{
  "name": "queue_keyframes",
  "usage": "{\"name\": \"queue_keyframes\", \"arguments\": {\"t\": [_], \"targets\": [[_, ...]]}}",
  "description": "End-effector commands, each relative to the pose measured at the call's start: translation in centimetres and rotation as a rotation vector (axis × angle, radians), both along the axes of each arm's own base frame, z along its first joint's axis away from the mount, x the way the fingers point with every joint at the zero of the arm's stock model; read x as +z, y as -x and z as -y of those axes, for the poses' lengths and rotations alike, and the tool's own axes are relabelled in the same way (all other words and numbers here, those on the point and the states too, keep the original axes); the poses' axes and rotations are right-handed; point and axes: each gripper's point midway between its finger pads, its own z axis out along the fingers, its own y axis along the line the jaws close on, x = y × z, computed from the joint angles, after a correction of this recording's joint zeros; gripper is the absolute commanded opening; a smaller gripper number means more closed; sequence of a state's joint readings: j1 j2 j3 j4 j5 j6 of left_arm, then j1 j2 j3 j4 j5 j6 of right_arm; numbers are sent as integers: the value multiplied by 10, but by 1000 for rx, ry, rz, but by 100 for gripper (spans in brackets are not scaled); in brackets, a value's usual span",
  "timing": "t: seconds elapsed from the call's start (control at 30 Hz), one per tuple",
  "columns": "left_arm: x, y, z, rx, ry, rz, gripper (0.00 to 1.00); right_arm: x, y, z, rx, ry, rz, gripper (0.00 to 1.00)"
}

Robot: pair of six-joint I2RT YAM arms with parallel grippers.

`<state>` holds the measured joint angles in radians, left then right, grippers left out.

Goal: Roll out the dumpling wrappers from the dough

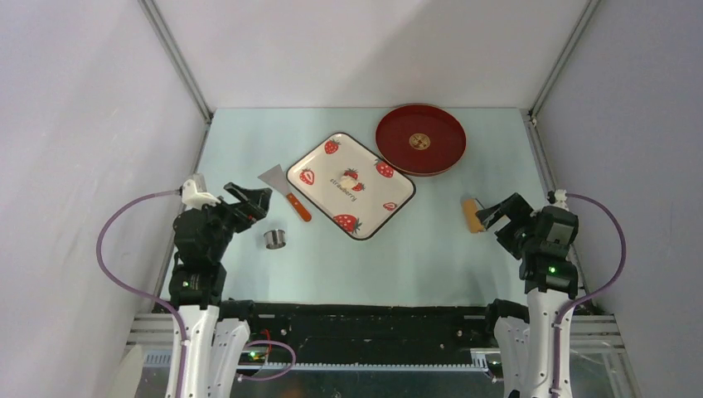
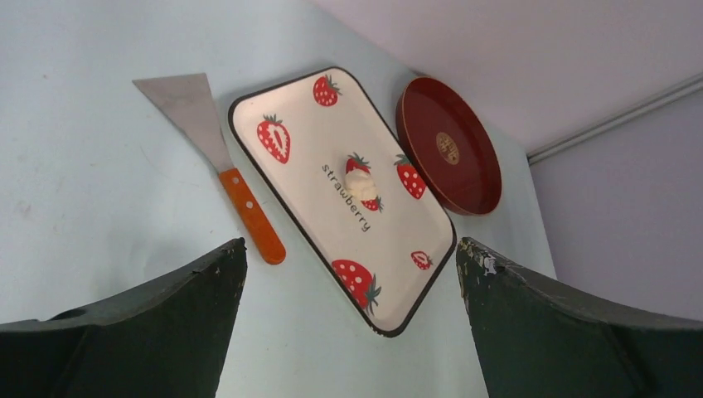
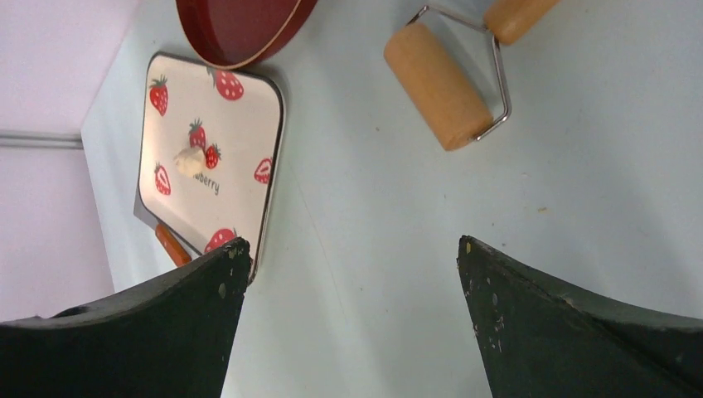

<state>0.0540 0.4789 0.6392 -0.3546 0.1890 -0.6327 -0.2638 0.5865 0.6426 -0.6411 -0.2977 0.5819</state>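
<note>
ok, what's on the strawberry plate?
Only one small dough lump, near the middle of the strawberry plate. It covers part of a printed strawberry; nothing else on it.

One each: dough lump (image 1: 341, 177), plate (image 1: 375, 196), tray (image 1: 444, 133), scraper (image 1: 286, 193), ring cutter (image 1: 275, 239), roller (image 1: 472, 214).

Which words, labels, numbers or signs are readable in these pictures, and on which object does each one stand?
"strawberry": dark letters on the strawberry-patterned plate, clearest in the left wrist view.
The gold emblem in the middle of the red tray carries a sign, but it is too small to read.
No other text, number or brand is visible.
</note>
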Motion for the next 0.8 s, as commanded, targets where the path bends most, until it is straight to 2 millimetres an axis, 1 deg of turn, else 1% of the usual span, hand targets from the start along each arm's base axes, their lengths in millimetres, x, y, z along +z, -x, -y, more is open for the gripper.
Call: {"name": "queue_keyframes", "arguments": {"t": [0.0, 0.1, 0.17, 0.2, 0.23, 0.27, 0.3, 0.33, 0.37, 0.4, 0.43, 0.47, 0.5, 0.53, 0.57, 0.6, 0.63, 0.67, 0.7, 0.73, 0.77], "targets": [[-11, 1, 6, -28, 34, -67, 100, -5, 11, -13, 80, -16, -42, 99], [-18, -3, 12, -65, 46, -120, 100, -11, 6, -22, 127, -40, -72, 99], [-21, -5, 19, -122, 37, -143, 100, -16, 2, -32, 167, -65, -96, 99], [-18, -4, 25, -165, 36, -141, 100, -17, 1, -39, 198, -73, -105, 99], [-22, -7, 27, -188, 21, -159, 100, -21, -4, -43, 203, -86, -129, 99], [-23, -8, 30, -215, 21, -179, 100, -23, -4, -52, 233, -86, -144, 99], [-24, -9, 30, -227, 1, -182, 100, -27, -9, -55, 236, -84, -167, 99], [-25, -10, 29, -227, -7, -200, 100, -30, -9, -67, 281, -80, -183, 99], [-26, -10, 27, -227, -27, -206, 100, -33, -15, -71, 281, -79, -204, 99], [-26, -11, 24, -215, -41, -221, 100, -34, -14, -83, 320, -79, -215, 97], [-27, -11, 22, -217, -69, -220, 100, -36, -21, -90, 328, -90, -227, 96], [-25, -10, 18, -206, -88, -223, 100, -43, -21, -101, 363, -95, -261, 94], [-24, -10, 16, -206, -119, -218, 100, -41, -28, -109, 370, -112, -248, 93], [-22, -9, 12, -191, -142, -212, 100, -50, -30, -120, 393, -120, -280, 90], [-25, -8, 7, -177, -181, -211, 100, -48, -37, -128, 396, -147, -263, 88], [-25, -6, 4, -167, -202, -201, 100, -58, -39, -138, 418, -163, -297, 85], [-34, -6, -3, -147, -243, -212, 100, -55, -47, -150, 427, -193, -273, 82], [-35, -3, -7, -130, -265, -204, 100, -61, -57, -159, 438, -214, -276, 77], [-46, -2, -15, -97, -293, -225, 100, -62, -59, -168, 445, -240, -283, 74], [-44, 0, -18, -78, -301, -215, 100, -68, -70, -176, 451, -252, -290, 70], [-41, 2, -19, -68, -308, -200, 100, -70, -72, -185, 458, -270, -300, 67]]}}
